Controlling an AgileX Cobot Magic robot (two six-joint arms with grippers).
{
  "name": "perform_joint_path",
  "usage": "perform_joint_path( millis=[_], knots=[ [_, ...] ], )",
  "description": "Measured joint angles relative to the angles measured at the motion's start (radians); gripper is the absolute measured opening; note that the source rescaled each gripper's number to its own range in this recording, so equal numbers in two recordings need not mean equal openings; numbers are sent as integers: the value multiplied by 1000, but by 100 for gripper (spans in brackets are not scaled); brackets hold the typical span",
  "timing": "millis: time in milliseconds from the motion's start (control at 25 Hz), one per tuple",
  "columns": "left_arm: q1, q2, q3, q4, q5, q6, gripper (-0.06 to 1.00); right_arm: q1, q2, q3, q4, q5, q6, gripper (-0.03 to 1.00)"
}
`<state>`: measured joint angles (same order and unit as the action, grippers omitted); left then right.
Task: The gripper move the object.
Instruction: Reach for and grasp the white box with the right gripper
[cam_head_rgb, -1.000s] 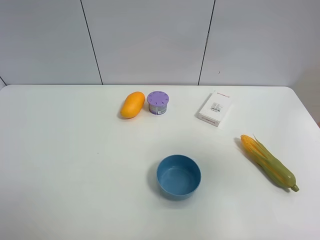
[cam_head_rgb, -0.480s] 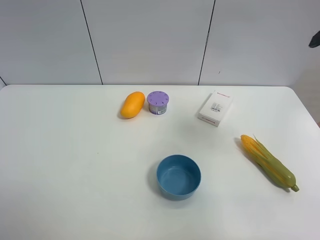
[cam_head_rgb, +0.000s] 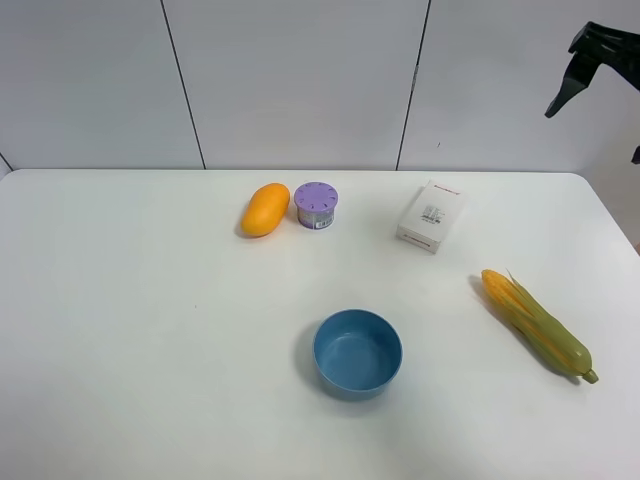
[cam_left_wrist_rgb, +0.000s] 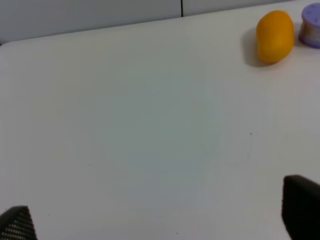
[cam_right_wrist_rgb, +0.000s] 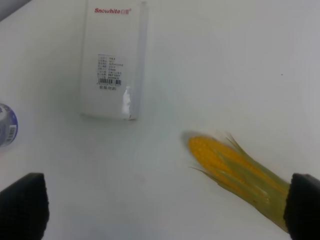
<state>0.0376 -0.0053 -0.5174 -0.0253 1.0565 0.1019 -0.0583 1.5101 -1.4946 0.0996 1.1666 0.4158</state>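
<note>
Black fingers (cam_right_wrist_rgb: 22, 207) on my right gripper (cam_right_wrist_rgb: 162, 210) are standing wide apart and holding nothing. It is hanging high over the back right corner of the table (cam_head_rgb: 120, 330). The box (cam_right_wrist_rgb: 114, 60) is lying flat on the table below it, near the back edge, between the purple pot (cam_head_rgb: 316, 204) and the corn (cam_right_wrist_rgb: 240, 175). My left gripper (cam_left_wrist_rgb: 160, 215) is gaping wide too, gripping nothing.
</note>
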Motion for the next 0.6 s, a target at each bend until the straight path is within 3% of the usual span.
perform_joint_path(
  millis=[600],
  knots=[
    [0,0,0,0,0,0,100,0,128,-37,-9,8,117,80]
  ],
)
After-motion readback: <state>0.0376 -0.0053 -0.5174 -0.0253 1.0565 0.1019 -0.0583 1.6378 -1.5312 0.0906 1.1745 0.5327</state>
